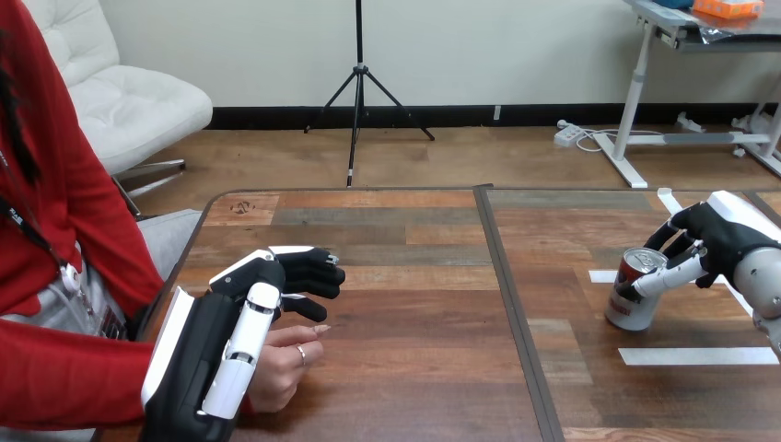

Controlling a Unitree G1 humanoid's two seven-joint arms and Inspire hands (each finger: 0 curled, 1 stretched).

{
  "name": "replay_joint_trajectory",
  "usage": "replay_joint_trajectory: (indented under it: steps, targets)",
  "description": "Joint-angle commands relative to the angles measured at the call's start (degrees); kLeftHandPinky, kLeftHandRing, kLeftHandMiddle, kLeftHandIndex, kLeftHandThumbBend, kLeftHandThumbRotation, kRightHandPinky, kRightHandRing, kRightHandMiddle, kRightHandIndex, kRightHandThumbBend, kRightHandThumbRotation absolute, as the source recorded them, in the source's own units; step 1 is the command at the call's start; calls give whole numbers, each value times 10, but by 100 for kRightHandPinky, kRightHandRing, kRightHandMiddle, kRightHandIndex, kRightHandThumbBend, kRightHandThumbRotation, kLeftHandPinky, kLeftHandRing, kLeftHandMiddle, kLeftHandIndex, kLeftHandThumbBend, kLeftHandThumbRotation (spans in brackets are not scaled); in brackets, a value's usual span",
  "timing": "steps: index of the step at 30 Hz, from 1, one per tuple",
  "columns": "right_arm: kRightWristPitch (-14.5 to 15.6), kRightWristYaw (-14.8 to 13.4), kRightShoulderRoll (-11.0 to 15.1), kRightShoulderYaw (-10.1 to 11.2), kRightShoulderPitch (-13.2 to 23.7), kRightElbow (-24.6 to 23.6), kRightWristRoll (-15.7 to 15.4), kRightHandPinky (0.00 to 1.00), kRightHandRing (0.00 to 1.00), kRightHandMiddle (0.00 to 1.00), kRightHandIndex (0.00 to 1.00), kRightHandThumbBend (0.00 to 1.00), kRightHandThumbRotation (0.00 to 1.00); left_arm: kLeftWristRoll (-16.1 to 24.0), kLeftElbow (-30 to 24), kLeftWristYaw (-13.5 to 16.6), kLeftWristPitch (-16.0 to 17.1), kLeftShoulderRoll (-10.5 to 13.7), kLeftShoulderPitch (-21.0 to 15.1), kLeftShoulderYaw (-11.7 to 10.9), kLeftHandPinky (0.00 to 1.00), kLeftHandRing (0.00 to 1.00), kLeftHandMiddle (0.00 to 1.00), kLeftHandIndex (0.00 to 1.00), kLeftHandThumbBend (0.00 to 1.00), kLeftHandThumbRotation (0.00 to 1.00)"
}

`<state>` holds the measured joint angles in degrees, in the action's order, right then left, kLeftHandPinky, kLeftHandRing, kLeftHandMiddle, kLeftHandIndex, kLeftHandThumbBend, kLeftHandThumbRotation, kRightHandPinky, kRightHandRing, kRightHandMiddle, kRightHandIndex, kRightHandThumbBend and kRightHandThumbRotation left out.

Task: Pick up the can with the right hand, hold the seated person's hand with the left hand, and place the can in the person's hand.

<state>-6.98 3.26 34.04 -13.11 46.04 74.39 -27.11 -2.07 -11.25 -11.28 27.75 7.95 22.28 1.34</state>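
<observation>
We see the wooden table reaching its far edge ahead and a rounded corner at the far left, with a dark seam running front to back down its middle. The broad stretch between the two hands is bare wood. On the right half lie white tape strips, one in front of the can and a shorter one beside it.

The person's hand rests on the table near the left edge. Our left hand lies over and against it; it does not grasp it.

The can stands on the right half, well apart from the person's hand. Our right hand has fingers and thumb wrapped round the can's upper part.
</observation>
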Motion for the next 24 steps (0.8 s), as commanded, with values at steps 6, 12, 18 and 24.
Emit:
replay_joint_trajectory:
  steps: [6, 12, 18, 24]
  targets:
    - [11, 5, -8, -9, 43, -11, -4, 47, 55, 60, 61, 100, 16, -2, -14, 4, 6, -3, -24, -1, 55, 64, 64, 62, 14, 100]
    - [9, 5, -11, -10, 38, -12, -2, 47, 56, 60, 62, 100, 15, -13, -13, 0, 8, -4, -26, 0, 56, 64, 64, 62, 12, 99]
    - [6, 4, -14, -14, 32, -10, -6, 47, 56, 61, 61, 100, 15, -13, -17, 0, 2, -2, -25, -2, 58, 65, 64, 62, 11, 97]
    - [7, 2, -18, -19, 28, -10, -9, 49, 58, 61, 61, 100, 14, -16, -19, -1, -3, -1, -25, -2, 59, 65, 65, 63, 11, 94]
